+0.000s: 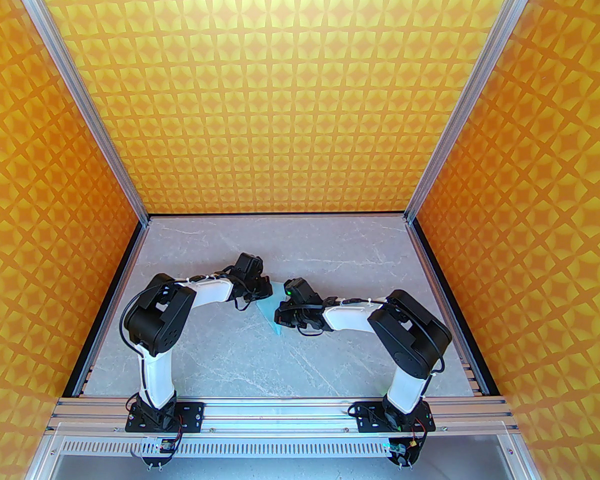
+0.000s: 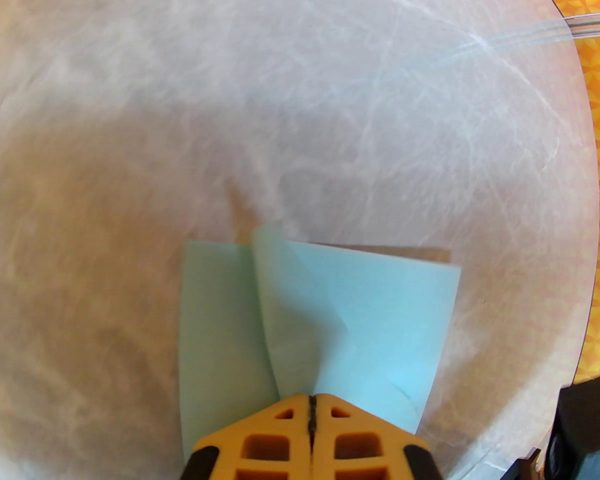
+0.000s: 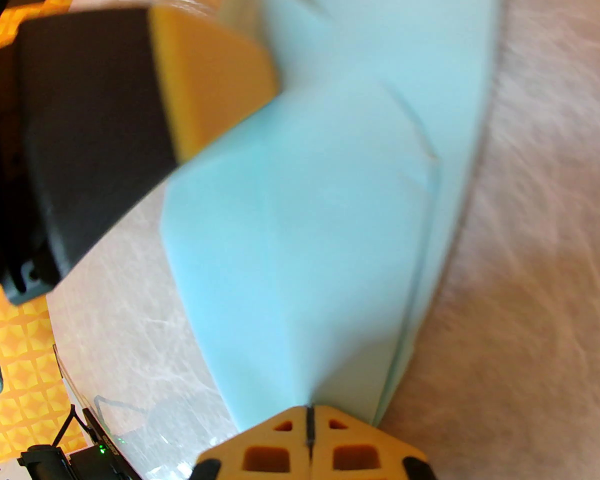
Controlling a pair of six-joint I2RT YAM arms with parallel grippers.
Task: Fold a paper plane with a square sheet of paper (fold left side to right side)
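From the overhead camera I see the sheet of paper [image 1: 273,317], pale blue and already partly folded, lying near the middle of the grey marbled table [image 1: 205,353], tucked between my two arms. The left tool [image 2: 311,399] has its orange fingers pressed together with no gap at the tips, and two layers of the sheet rise from the table and converge right into that seam, so it is pinching a raised fold. Beyond those tips the paper spreads out in overlapping flaps with a diagonal crease across the wider one, its far edge square against the table. The right tool [image 3: 309,409] is likewise fully closed, and a long crease in the paper narrows straight into its tips; that view is blurred, but it seems to be nipping the paper there too. In the right wrist view the other arm's finger sits on the sheet at the upper left
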